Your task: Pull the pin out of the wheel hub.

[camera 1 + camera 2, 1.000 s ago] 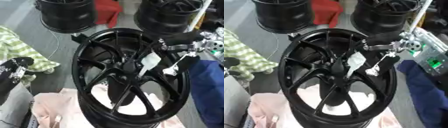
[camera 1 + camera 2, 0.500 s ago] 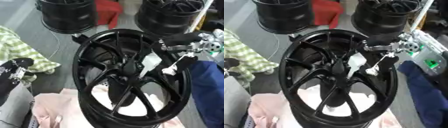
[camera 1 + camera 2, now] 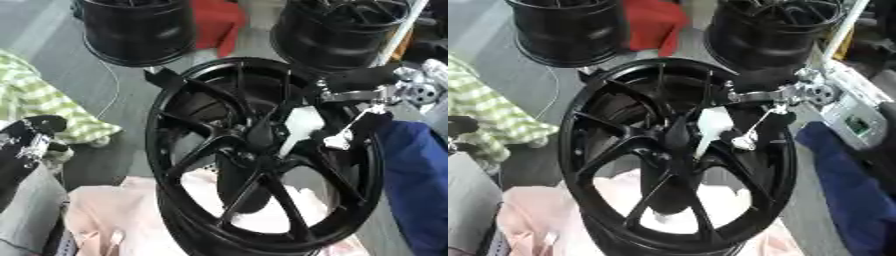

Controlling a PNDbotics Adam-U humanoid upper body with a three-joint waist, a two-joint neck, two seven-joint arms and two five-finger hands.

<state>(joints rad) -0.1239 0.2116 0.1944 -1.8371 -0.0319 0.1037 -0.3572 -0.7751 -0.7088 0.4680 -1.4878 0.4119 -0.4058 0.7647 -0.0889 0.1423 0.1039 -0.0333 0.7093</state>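
The right hand (image 3: 350, 112) reaches in from the right, over the rim of the black wheel (image 3: 262, 155), and ends just right of the center hub (image 3: 261, 134). This hand is much nearer than the left hand (image 3: 31, 137), which rests at the left edge. I cannot pick out the pin itself (everything at the hub is dark). Whether the right hand's fingers are wide or narrow I cannot tell. A white bolt-shaped piece stands beside the hub.
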